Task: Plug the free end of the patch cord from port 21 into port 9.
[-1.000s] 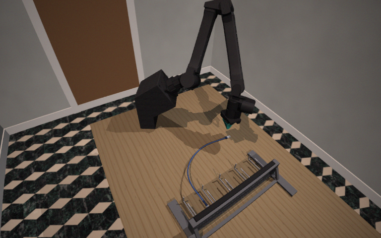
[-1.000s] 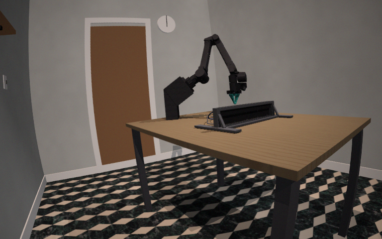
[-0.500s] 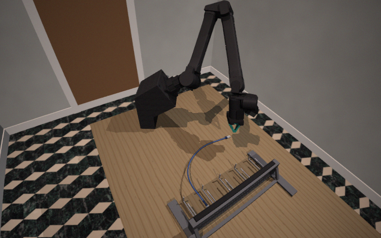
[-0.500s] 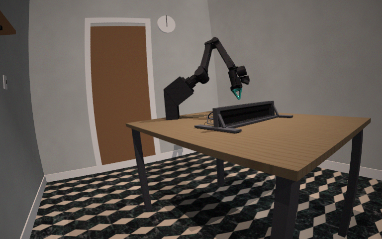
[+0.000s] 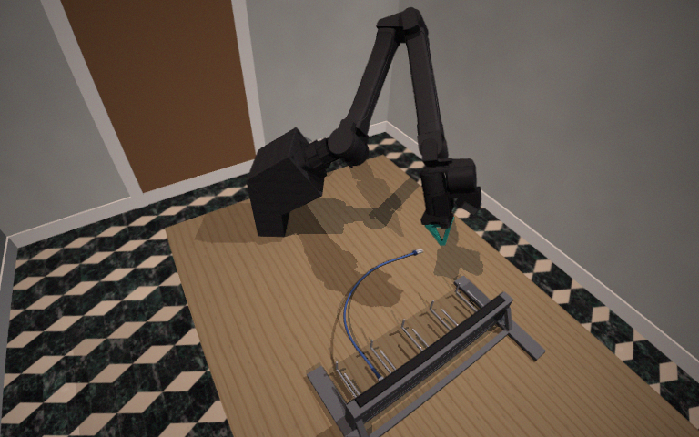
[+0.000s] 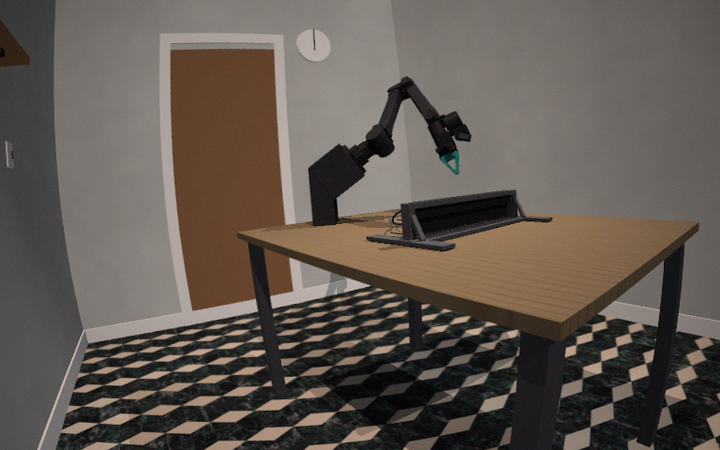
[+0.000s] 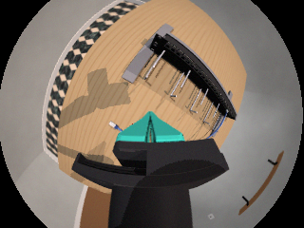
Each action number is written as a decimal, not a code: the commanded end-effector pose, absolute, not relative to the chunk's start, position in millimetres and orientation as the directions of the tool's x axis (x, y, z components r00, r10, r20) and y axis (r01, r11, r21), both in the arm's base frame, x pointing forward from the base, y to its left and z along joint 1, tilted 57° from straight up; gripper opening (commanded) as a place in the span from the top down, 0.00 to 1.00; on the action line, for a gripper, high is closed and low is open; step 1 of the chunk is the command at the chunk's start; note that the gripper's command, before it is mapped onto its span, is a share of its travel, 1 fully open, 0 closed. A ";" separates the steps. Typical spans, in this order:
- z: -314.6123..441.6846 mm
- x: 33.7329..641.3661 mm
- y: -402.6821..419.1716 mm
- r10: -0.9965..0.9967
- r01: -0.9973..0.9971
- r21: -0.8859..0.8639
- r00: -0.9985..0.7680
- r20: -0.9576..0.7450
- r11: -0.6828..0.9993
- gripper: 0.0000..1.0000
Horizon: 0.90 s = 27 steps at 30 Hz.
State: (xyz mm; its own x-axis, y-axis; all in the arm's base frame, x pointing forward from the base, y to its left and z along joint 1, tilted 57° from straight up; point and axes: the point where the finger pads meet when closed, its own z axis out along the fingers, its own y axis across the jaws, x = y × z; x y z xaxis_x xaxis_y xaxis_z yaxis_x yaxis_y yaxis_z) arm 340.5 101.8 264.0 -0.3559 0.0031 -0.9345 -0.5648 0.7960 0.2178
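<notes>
The blue patch cord point(image 5: 360, 293) curves across the table from the back of the rack point(image 5: 428, 350). Its free plug point(image 5: 418, 251) lies flat on the wood and shows small in the wrist view point(image 7: 113, 125). My gripper point(image 5: 441, 238) has teal fingers closed to a point with nothing between them. It hangs in the air above the table, to the right of the plug and apart from it. In the exterior view the gripper point(image 6: 452, 169) is well above the rack's black front panel point(image 6: 458, 212). The port numbers are too small to read.
The rack stands on two flat grey feet point(image 5: 518, 337) near the table's front half, with several wire cable hooks point(image 5: 412, 332) behind it. The arm's black base point(image 5: 280, 180) sits at the table's far end. The table's right edge runs close to the gripper.
</notes>
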 end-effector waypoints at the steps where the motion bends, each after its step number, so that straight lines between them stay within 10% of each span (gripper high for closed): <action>1: 293.7 346.7 81.3 0.165 -0.485 0.331 -0.353 -0.921 0.810 1.00; 27: 333.4 361.5 26.4 0.573 -0.290 0.666 -0.346 -0.743 0.688 1.00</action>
